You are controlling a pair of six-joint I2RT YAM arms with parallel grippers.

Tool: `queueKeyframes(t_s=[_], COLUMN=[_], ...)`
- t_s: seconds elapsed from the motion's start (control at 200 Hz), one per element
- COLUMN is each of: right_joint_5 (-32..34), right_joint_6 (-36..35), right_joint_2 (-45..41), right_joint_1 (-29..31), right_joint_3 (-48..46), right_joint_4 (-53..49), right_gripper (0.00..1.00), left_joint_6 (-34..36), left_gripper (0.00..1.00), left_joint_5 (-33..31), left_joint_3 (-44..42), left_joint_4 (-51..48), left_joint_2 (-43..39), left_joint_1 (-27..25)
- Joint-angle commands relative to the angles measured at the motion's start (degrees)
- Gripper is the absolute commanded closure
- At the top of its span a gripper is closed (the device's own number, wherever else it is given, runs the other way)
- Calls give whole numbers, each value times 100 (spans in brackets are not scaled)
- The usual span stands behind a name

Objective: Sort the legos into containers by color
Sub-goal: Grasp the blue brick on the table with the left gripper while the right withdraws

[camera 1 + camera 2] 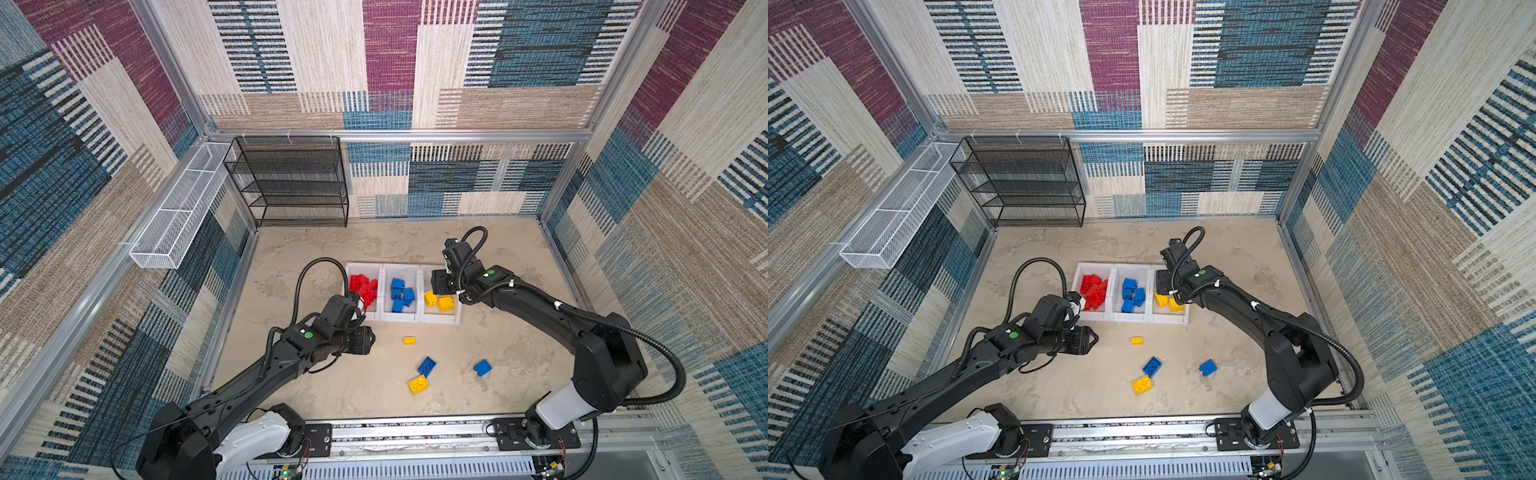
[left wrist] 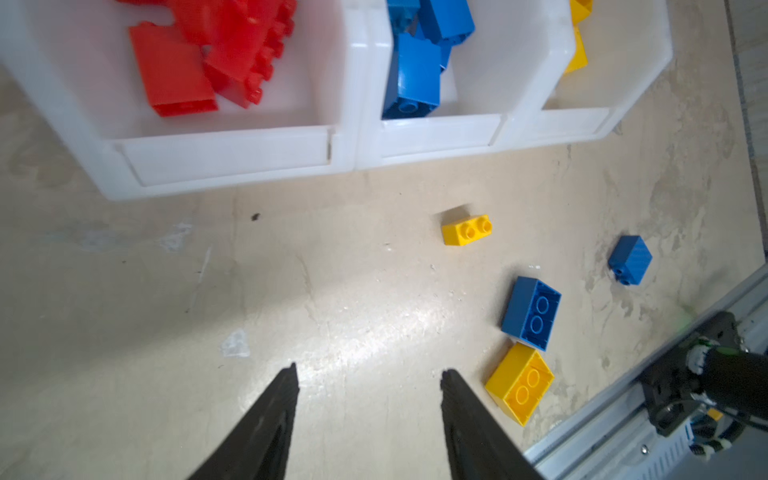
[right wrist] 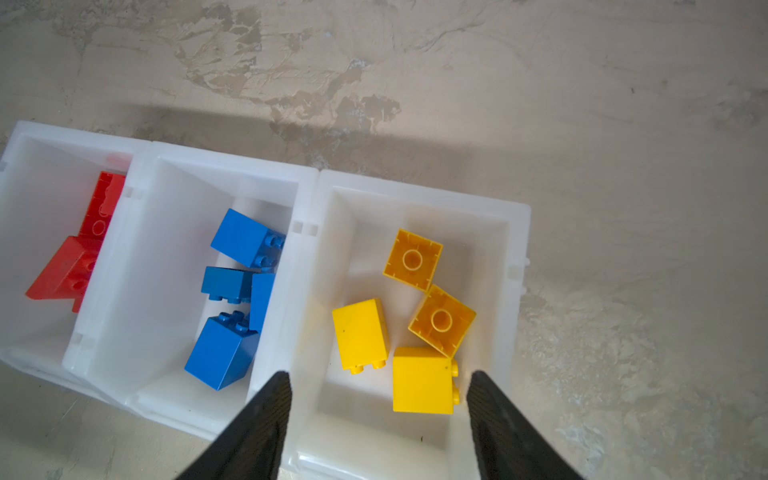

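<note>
Right tool (image 3: 380, 376) is hovering over the bin (image 3: 415, 195) of yellow legos (image 3: 360, 332), jaws apart and empty.
Left tool (image 2: 370, 370) is hanging above the tabletop (image 2: 166, 291), jaws apart.

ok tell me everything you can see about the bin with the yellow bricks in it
The bin is white, faintly translucent-looking plastic, rectangular and open-topped. It stands upright on the beige tabletop at the right end of the row, joined along one long wall to the blue-brick bin. Four yellow bricks lie loose inside, two showing hollow undersides. The right gripper hovers above it, fingers apart and empty.
</note>
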Motion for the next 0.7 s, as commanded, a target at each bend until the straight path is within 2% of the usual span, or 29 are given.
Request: queueKeyframes(t_s=[0.0,0.245,0.476,0.696], right_joint_5=[57,61,56,34], right_joint_6=[367,759,832,863], right_joint_2=[-350,-1205,-1700,-1956], right_joint_1=[-58,-462,-786,-922], right_joint_3=[-294,-1024,-1433,-1610], right_joint_4=[-36,-131,-264,-313], right_gripper=[30,29,28,28], left_joint_6=[148,460,841,1077], left_gripper=[41,41,42,43], left_joint_5=[-193,-204,-91,-15], left_joint_3=[206,809,1419,1926], left_joint_4=[212,348,419,363], left_joint_2=[304,1335,2384,3266], left_joint_1=[-320,-1120,-1839,-2207])
